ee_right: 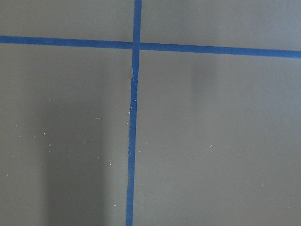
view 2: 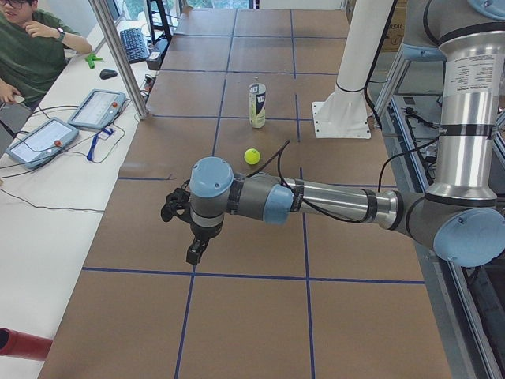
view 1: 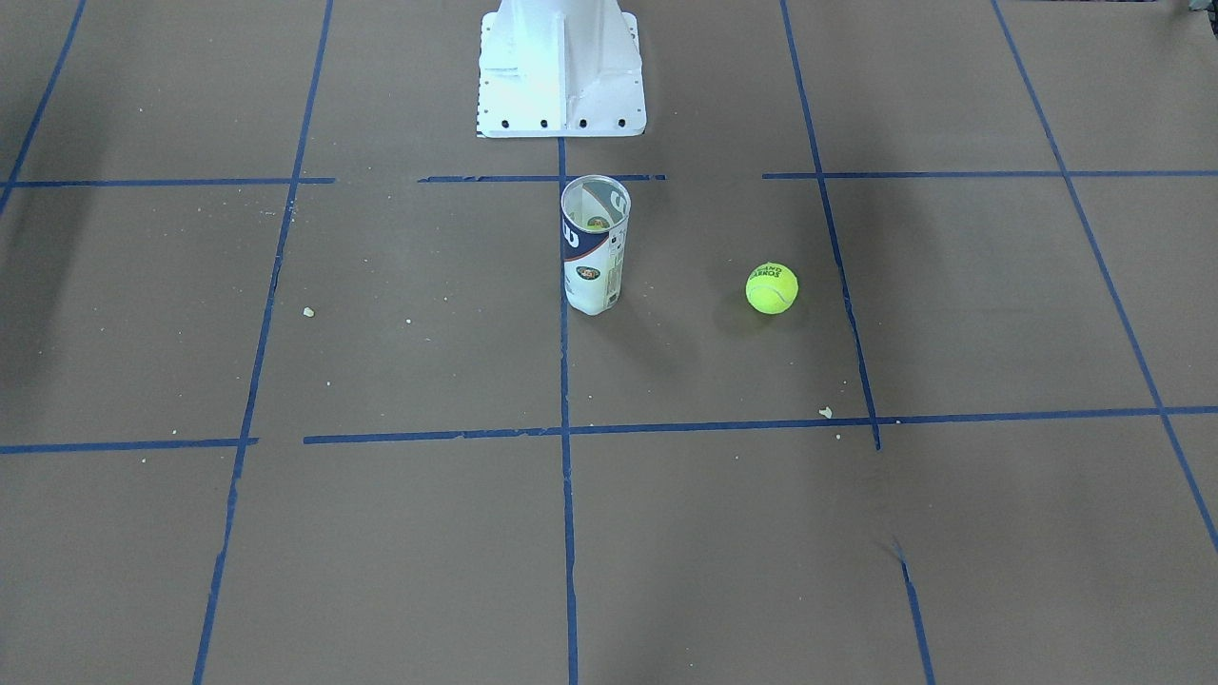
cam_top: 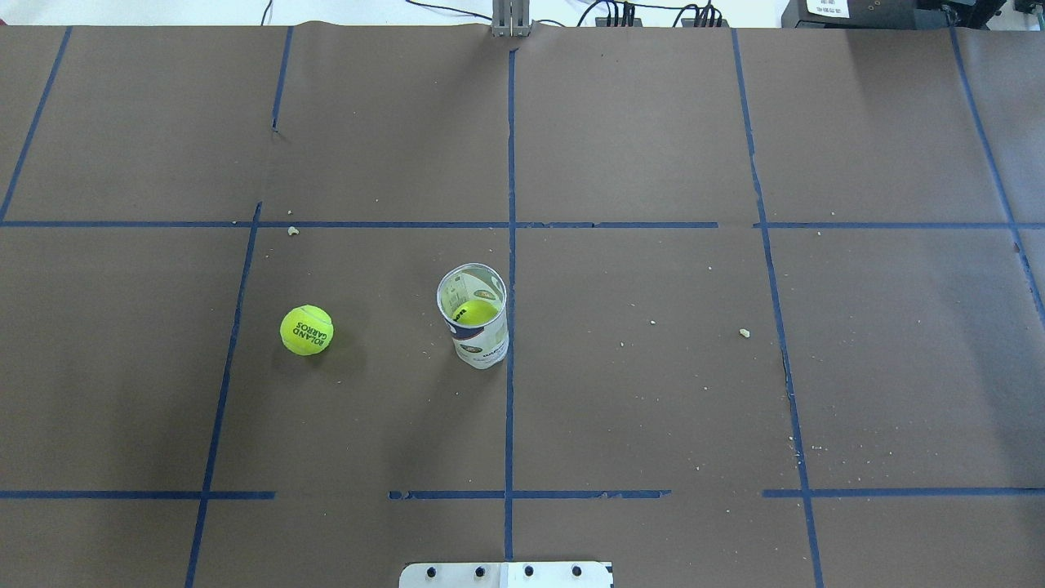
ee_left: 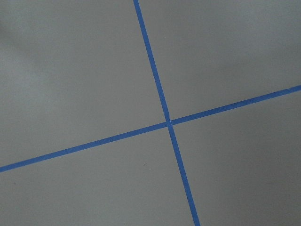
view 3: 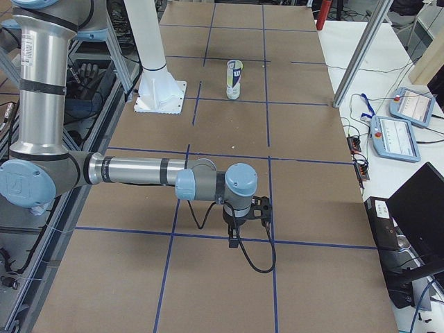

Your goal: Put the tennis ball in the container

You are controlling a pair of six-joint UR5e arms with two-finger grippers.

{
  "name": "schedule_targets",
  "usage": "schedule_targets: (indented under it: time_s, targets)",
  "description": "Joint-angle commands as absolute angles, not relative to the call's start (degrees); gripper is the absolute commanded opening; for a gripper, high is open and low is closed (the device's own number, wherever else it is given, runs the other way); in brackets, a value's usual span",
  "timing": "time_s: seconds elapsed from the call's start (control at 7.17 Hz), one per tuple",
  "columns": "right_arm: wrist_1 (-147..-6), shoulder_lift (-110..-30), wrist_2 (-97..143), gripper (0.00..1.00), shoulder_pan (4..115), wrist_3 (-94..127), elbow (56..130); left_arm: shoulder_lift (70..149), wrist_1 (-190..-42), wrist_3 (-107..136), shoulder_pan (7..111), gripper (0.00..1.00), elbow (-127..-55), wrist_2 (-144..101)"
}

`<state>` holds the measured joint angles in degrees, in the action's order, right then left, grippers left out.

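Observation:
The tennis ball (view 1: 772, 288) (cam_top: 306, 330) (view 2: 252, 156) lies on the brown table, on the robot's left of the container and about two ball widths from it. The container (view 1: 595, 245) (cam_top: 475, 318) (view 2: 257, 105) (view 3: 235, 80) stands upright and uncapped on the centre tape line. A second yellow-green ball (cam_top: 476, 311) rests inside it. My left gripper (view 2: 168, 210) hovers over the table's left end, far from the ball. My right gripper (view 3: 263, 208) hovers over the right end. Both show only in side views, so I cannot tell whether they are open or shut.
The white post stands behind the container. Blue tape lines grid the table. An operator (view 2: 31, 47) sits by control tablets (view 2: 95, 106) and a metal pole (view 2: 118, 55). More tablets (view 3: 406, 132) lie beyond the far edge.

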<state>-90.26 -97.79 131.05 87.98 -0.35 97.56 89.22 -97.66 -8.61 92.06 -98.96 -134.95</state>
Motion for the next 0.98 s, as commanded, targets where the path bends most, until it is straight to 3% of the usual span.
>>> schedule_targets:
  time_s: [0.0, 0.56, 0.84]
  targets:
    - [-90.3, -97.8, 131.0, 1.0, 88.0, -0.4, 97.6, 89.3, -100.0, 7.5, 83.8, 1.0, -103.4, -136.2]
    - [-90.3, -97.8, 131.0, 1.0, 88.0, -0.4, 97.6, 90.8, -103.4, 36.0, 65.4, 1.0, -112.7, -125.8]
    - [-90.3, -97.8, 131.0, 1.0, 88.0, -0.4, 97.6, 95.9, -103.9, 47.6, 59.6, 1.0, -112.9, -125.5]
